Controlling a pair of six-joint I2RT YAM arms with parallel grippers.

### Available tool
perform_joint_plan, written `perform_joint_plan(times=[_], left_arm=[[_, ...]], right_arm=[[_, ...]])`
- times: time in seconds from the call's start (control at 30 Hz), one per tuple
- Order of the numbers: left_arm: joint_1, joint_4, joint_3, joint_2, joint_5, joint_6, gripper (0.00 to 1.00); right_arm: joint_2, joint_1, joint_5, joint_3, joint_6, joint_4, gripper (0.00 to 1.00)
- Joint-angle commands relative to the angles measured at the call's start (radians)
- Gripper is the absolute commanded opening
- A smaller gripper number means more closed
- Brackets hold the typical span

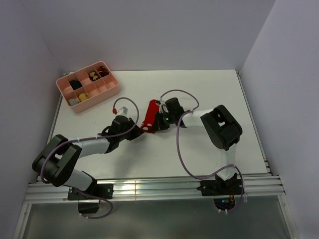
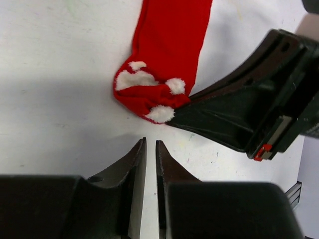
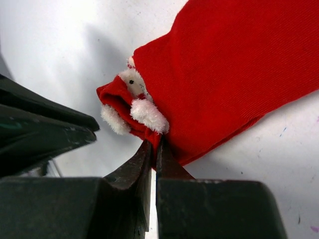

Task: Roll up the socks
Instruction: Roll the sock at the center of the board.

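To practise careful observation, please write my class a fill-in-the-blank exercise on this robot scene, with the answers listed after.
The long fabric socks with fluffy white patches are ____.
The right gripper pinches the edge of the ____.
The left gripper, shut, holds ____.
The pink plastic compartment tray stands in the far ____ corner of the white table.
Answers: red; socks; nothing; left.

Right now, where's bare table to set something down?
Bare table far right, beyond the right arm, and near-centre, this side of the red socks. Crowded mid-table where left gripper and right gripper meet them; pink divided tray takes the far-left corner.
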Motion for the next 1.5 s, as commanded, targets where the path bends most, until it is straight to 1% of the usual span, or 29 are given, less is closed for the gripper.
perform_joint_plan(times=[0.0, 0.13, 0.3, 0.7, 0.83, 0.9, 0.93, 1.0, 1.03, 1.1, 1.13, 1.2, 1.23, 1.3, 1.37, 1.4, 1.43, 1.47], left_arm=[[-0.019, 0.117, 0.004, 0.021, 0.008, 0.018, 0.18], [-0.025, 0.161, 0.038, 0.051, -0.005, 0.055, 0.17], [-0.025, 0.171, 0.09, 0.111, -0.017, 0.091, 0.15], [-0.027, 0.293, 0.086, 0.248, -0.014, 0.035, 0.14], [-0.027, 0.292, 0.098, 0.303, -0.011, 0.022, 0.14], [-0.027, 0.281, 0.104, 0.323, -0.011, 0.015, 0.13], [-0.027, 0.267, 0.107, 0.328, -0.011, 0.015, 0.13], [-0.028, 0.244, 0.113, 0.34, -0.014, 0.016, 0.12], [-0.028, 0.219, 0.118, 0.345, -0.017, 0.022, 0.11], [-0.028, 0.203, 0.126, 0.355, -0.014, 0.024, 0.11], [-0.027, 0.186, 0.13, 0.358, -0.011, 0.024, 0.11], [-0.028, 0.172, 0.141, 0.366, -0.006, 0.029, 0.1], [-0.028, 0.166, 0.146, 0.368, -0.002, 0.032, 0.1], [-0.028, 0.146, 0.159, 0.374, 0.008, 0.041, 0.09], [-0.028, 0.134, 0.175, 0.381, 0.018, 0.048, 0.09], [-0.028, 0.129, 0.181, 0.383, 0.026, 0.052, 0.09], [-0.028, 0.123, 0.192, 0.388, 0.029, 0.055, 0.09], [-0.028, 0.122, 0.195, 0.392, 0.04, 0.056, 0.09]], right_arm=[[0.063, -0.023, -0.076, 0.028, 0.014, -0.122, 0.0], [0.085, -0.037, -0.097, 0.059, 0.021, -0.157, 0.0], [0.097, -0.043, -0.098, 0.077, 0.022, -0.192, 0.0], [0.122, -0.047, -0.129, 0.099, 0.044, -0.198, 0.0], [0.125, -0.047, -0.129, 0.093, 0.045, -0.197, 0.0], [0.113, -0.046, -0.121, 0.077, 0.039, -0.195, 0.04], [0.103, -0.047, -0.12, 0.068, 0.033, -0.189, 0.1], [0.067, -0.047, -0.109, 0.041, 0.03, -0.174, 0.19], [0.053, -0.046, -0.095, 0.033, 0.022, -0.172, 0.26], [0.001, -0.046, -0.072, 0.015, 0.007, -0.178, 0.32], [-0.022, -0.044, -0.042, 0.008, 0.001, -0.18, 0.38], [-0.096, -0.043, -0.003, -0.013, -0.019, -0.191, 0.42], [-0.12, -0.041, 0.049, -0.022, -0.028, -0.194, 0.44], [-0.204, -0.037, 0.104, -0.053, -0.054, -0.191, 0.45], [-0.258, -0.029, 0.199, -0.09, -0.068, -0.186, 0.45], [-0.284, -0.026, 0.233, -0.11, -0.09, -0.159, 0.46], [-0.345, -0.02, 0.268, -0.136, -0.099, -0.122, 0.46], [-0.379, -0.008, 0.338, -0.201, -0.108, -0.037, 0.45]])
